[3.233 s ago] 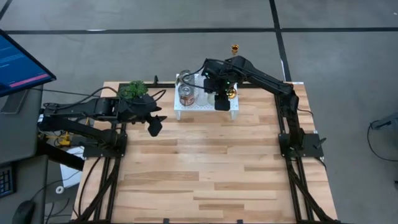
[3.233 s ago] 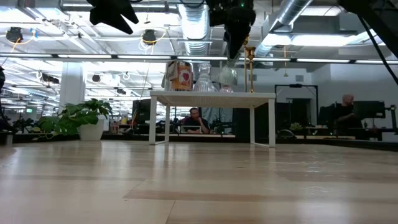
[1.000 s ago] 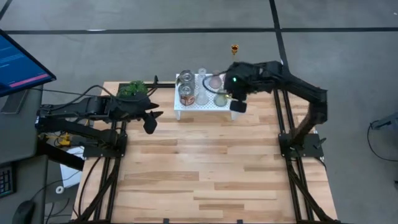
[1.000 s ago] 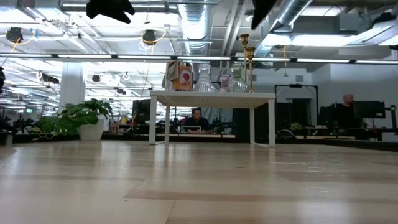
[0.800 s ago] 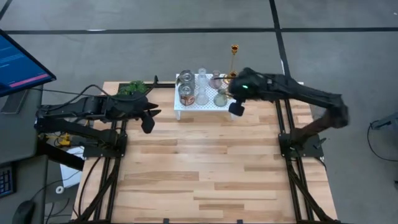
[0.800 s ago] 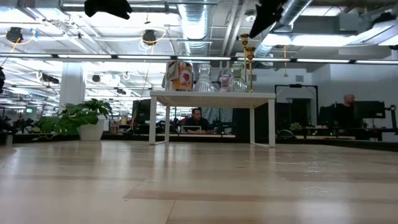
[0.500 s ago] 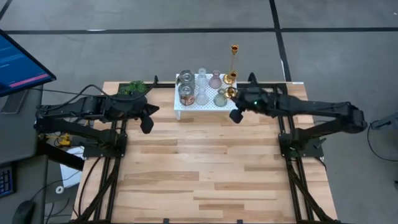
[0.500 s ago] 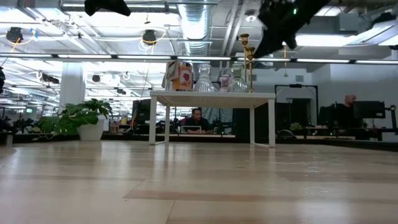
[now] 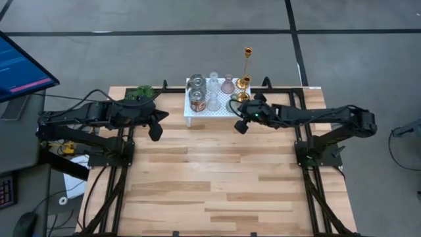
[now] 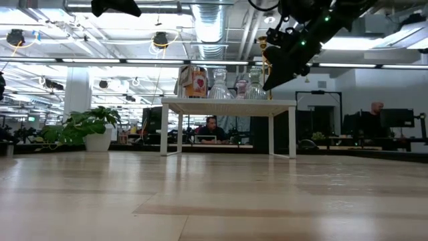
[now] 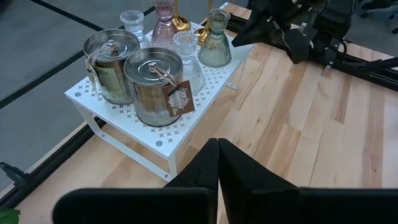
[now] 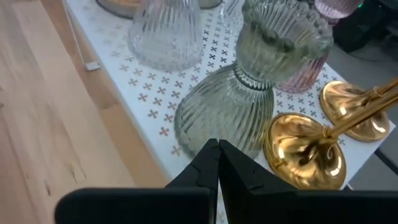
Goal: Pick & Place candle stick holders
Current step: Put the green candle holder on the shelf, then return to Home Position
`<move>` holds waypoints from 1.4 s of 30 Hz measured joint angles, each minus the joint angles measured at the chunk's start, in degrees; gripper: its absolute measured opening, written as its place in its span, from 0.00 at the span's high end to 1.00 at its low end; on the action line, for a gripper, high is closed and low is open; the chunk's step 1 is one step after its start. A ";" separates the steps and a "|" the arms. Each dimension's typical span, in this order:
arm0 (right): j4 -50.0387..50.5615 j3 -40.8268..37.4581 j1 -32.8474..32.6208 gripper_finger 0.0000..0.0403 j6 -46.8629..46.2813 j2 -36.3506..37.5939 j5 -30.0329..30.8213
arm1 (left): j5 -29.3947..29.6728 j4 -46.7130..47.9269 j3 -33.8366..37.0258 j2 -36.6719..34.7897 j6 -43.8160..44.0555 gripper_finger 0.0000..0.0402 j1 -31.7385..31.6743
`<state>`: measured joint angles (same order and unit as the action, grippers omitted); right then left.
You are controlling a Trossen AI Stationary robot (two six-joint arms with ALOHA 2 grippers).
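Two gold candle stick holders stand on their round bases (image 12: pixel 303 152) (image 12: pixel 354 115) at the right end of a white perforated stand (image 9: pixel 197 113). The taller one (image 9: pixel 247 62) shows its thin stem in the high view. My right gripper (image 9: pixel 241 126) is shut, low in front of the stand's right end, pointing at a green ribbed glass vase (image 12: pixel 249 93) with the gold bases just beyond it. It holds nothing. My left gripper (image 9: pixel 155 133) is shut and empty, raised over the table to the left of the stand.
On the stand also sit two silvery tins (image 11: pixel 152 84) (image 11: pixel 111 62) and several small glass vases (image 11: pixel 186 53). A small green plant (image 9: pixel 140 94) stands at the table's far left. Bare wooden tabletop (image 9: pixel 217 178) stretches from the stand to the near edge.
My right gripper has come down from high over the stand's right end to a low place just in front of it, while its arm has stretched out flat toward the table's right side. The green vase has come down onto the stand's front right, while the holders, tins and other vases have stayed put.
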<state>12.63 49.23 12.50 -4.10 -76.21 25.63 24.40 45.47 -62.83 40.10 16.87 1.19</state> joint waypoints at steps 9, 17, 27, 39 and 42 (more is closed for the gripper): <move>2.12 0.09 0.02 1.00 0.52 0.41 0.04 | 0.00 -0.44 0.00 0.02 0.08 0.98 0.00; 2.35 0.13 1.86 1.00 3.17 0.22 2.63 | 0.00 -0.52 0.00 0.02 0.02 0.98 0.01; -2.15 0.09 3.80 1.00 4.52 -3.26 -1.82 | 0.00 -0.64 0.00 0.02 0.04 0.98 0.00; 0.99 1.67 3.03 1.00 2.89 1.42 -1.61 | 0.00 -0.96 0.00 0.02 -2.28 0.99 0.02; 2.02 1.78 0.65 1.00 0.83 6.72 -1.57 | -0.22 -1.14 0.95 -0.95 -4.88 0.99 0.02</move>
<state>14.66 51.01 13.14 -3.27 -69.49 24.05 24.18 44.33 -61.88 39.15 11.99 1.21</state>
